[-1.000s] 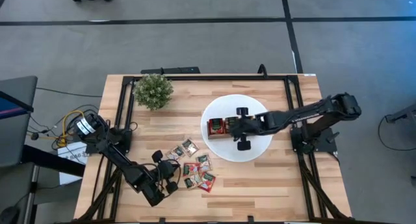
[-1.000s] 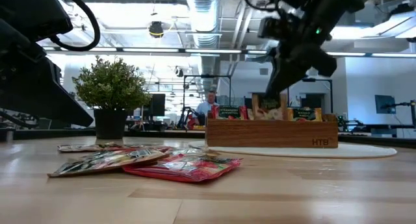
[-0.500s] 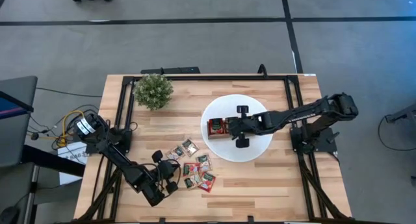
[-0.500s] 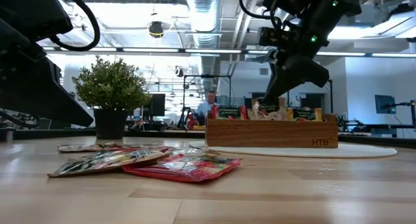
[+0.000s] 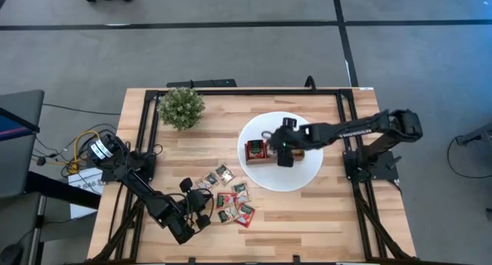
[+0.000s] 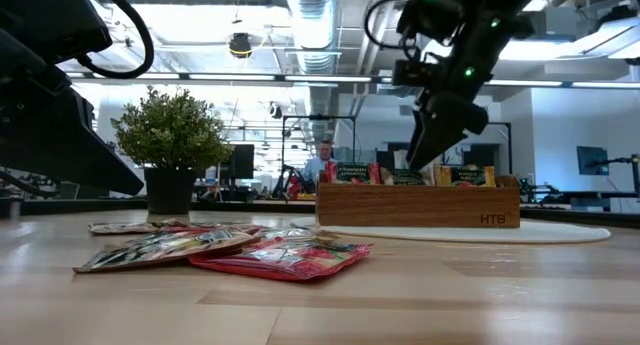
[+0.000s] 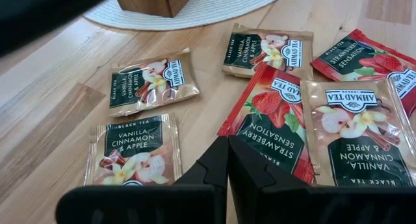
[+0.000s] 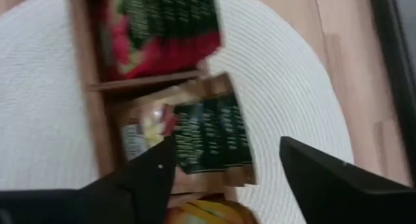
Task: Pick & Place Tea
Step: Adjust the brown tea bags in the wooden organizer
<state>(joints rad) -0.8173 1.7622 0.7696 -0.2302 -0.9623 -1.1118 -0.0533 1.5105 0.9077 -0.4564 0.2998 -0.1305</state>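
Note:
Several loose tea sachets (image 5: pixel 229 196) lie flat on the wood near the table's front; in the left wrist view they show red (image 7: pixel 273 120) and brown (image 7: pixel 153 84). My left gripper (image 5: pixel 201 207) is shut, low beside them, its fingertips (image 7: pixel 229 160) over the red one's edge. On the white plate (image 5: pixel 307 180) stands the wooden tray (image 5: pixel 265 151) with sachets upright in its compartments. My right gripper (image 8: pixel 227 178) hangs open just above the tray's middle compartment, where a brown-green sachet (image 8: pixel 208 136) sits between the fingers' line, apart from them.
A small green plant (image 5: pixel 181 107) stands at the far left of the table. Black frame rails run along the left (image 5: pixel 142 134) and right (image 5: pixel 350 127) sides. Bare wood lies between the plate and the front edge (image 5: pixel 307 219).
My right gripper came down over the tray with a pale sachet, opened and let it go; the sachet now stands in the middle compartment. The gripper has turned about and shifted slightly down and toward the far edge.

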